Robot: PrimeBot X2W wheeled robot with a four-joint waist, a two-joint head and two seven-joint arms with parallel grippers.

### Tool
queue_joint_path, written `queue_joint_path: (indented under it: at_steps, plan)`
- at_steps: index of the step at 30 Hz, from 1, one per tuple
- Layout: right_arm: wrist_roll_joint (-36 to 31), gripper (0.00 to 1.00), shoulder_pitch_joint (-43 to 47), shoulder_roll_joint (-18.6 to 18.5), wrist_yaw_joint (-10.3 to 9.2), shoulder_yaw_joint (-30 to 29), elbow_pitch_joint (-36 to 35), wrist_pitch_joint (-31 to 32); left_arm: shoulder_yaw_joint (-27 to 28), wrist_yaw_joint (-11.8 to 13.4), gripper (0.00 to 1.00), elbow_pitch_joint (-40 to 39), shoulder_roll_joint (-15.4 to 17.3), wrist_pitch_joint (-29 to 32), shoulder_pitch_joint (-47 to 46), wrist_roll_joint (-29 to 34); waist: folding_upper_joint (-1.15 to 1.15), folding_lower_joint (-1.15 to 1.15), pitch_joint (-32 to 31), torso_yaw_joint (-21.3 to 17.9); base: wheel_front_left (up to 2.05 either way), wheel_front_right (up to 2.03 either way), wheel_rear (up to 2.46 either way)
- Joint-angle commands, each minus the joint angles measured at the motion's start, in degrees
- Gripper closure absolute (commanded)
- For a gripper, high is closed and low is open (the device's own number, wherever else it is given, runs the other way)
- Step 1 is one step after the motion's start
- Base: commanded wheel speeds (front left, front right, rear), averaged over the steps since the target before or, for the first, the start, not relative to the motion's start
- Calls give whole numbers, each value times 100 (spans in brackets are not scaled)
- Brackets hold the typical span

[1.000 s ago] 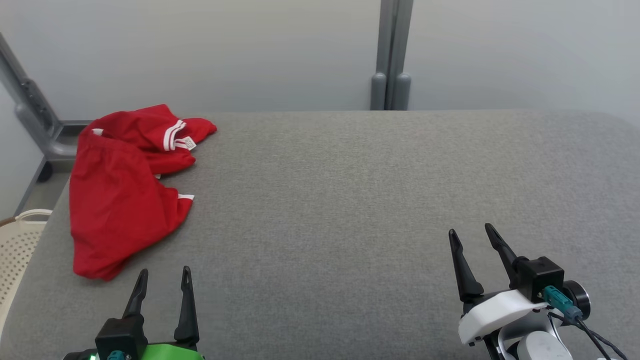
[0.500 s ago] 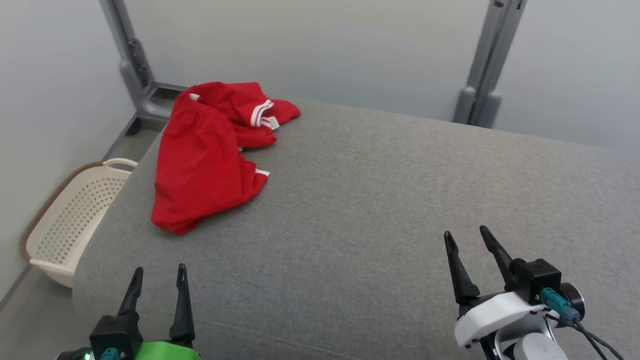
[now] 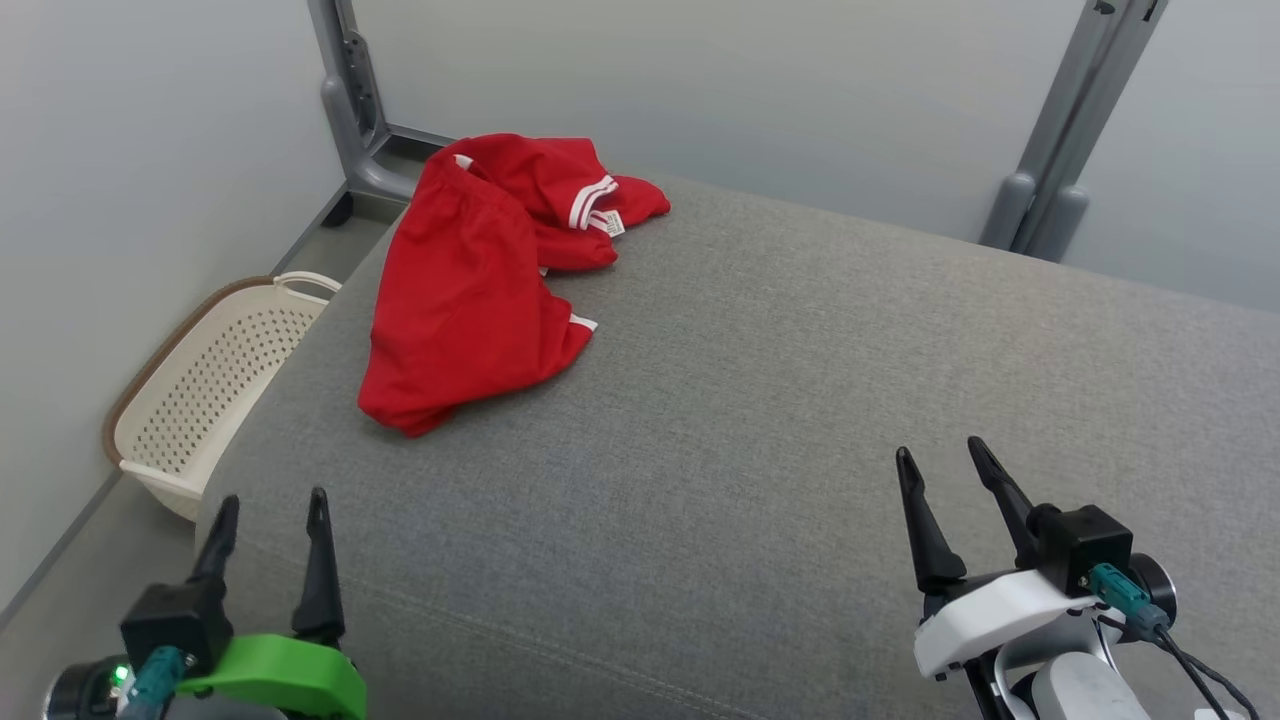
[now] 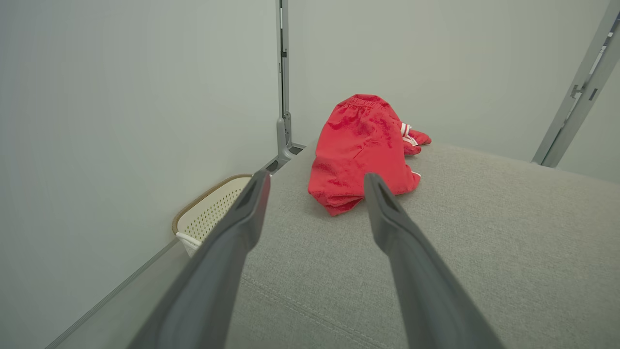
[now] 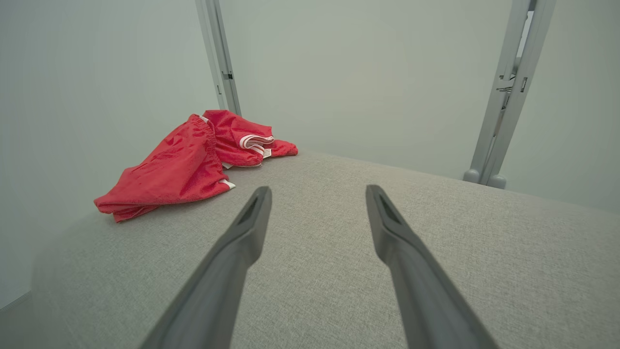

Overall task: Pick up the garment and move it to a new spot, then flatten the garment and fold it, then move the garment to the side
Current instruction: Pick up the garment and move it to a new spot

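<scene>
A grey cushion (image 3: 800, 400) spans the scene from the near edge to the far wall (image 3: 700, 90). Two grey posts stand against that wall, the left post (image 3: 345, 90) at the cushion's far left corner and the right post (image 3: 1060, 150) at the far right. A cream perforated basket (image 3: 215, 375) sits on the floor just beside the cushion's left edge. The red garment (image 3: 470, 300) lies crumpled on the far left part of the cushion, close to the left edge, one white-striped hem turned up on its far side with a small label (image 3: 607, 222) showing. The left gripper (image 3: 273, 497) hovers over the near left corner, fingers spread and empty, well apart from the garment. The right gripper (image 3: 940, 447) hovers at the near right, also spread wide and holding nothing.
</scene>
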Motion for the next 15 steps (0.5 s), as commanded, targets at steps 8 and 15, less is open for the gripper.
queue_joint_path:
  at_steps: [8, 15]
  plan:
    - [-111, 0, -91, -29, 0, -180, -36, -24, 297, -135, 0, 118, 406, 767, -919, -332, 0, 0, 242, -643, 0, 0, 0]
    - [-290, 0, -293, -26, 0, -377, -264, 46, 823, -397, 0, 1080, 656, 1422, -1989, -1153, 0, 0, 894, -1292, 0, 0, 0]
